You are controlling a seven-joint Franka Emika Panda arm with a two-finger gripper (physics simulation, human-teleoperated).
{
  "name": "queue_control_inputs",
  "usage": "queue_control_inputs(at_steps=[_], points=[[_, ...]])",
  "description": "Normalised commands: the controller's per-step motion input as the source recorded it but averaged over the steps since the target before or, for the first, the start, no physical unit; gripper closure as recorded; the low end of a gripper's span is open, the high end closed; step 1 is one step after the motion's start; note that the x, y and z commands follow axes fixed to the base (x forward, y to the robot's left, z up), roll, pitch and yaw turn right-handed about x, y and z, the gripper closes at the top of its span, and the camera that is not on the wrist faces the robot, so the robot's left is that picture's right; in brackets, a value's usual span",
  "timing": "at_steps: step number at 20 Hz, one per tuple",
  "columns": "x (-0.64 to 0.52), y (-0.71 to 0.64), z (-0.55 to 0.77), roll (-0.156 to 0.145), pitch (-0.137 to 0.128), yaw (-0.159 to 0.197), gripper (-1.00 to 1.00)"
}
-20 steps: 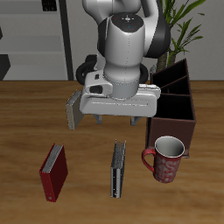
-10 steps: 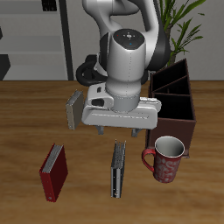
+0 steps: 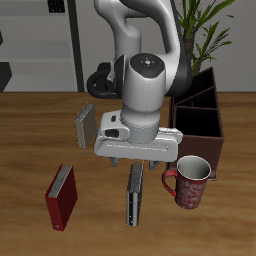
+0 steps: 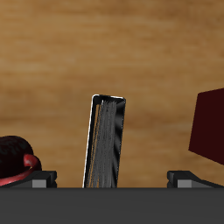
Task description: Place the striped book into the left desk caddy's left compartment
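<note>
The claw [image 3: 136, 160] is hovering spread wide above the striped book [image 3: 134, 194], its fingertips [image 4: 187, 177] standing apart on either side of the book. The book is lying on the table [image 3: 30, 130] between the red book [image 3: 61, 196] and the mug [image 3: 189, 181], to the left of the desk caddy [image 3: 203, 118].

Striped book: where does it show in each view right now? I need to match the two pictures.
Exterior view: the striped book lies near the table's front edge, just below the gripper, beside the mug.
Wrist view: the book stands centred between the fingertips.
Shared landmark: the mug.
</note>
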Motion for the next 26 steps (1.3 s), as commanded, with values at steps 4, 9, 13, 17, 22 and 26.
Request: queue_control_inputs(at_steps=[4,9,13,17,22,26], points=[[0.07,0.0,-0.3,0.0,0.036,-0.017,-1.0],[0.08,-0.09,-0.28,-0.013,0.034,-0.018,-1.0],[0.03,-0.05,-0.22,0.002,0.033,-0.008,-1.0],[0.0,-0.01,-0.18,0.01,0.021,-0.021,1.0],[-0.02,0.03,-0.11,0.014,0.011,-0.008,1.0],[-0.05,0.07,0.04,0.015,-0.011,-0.01,1.0]])
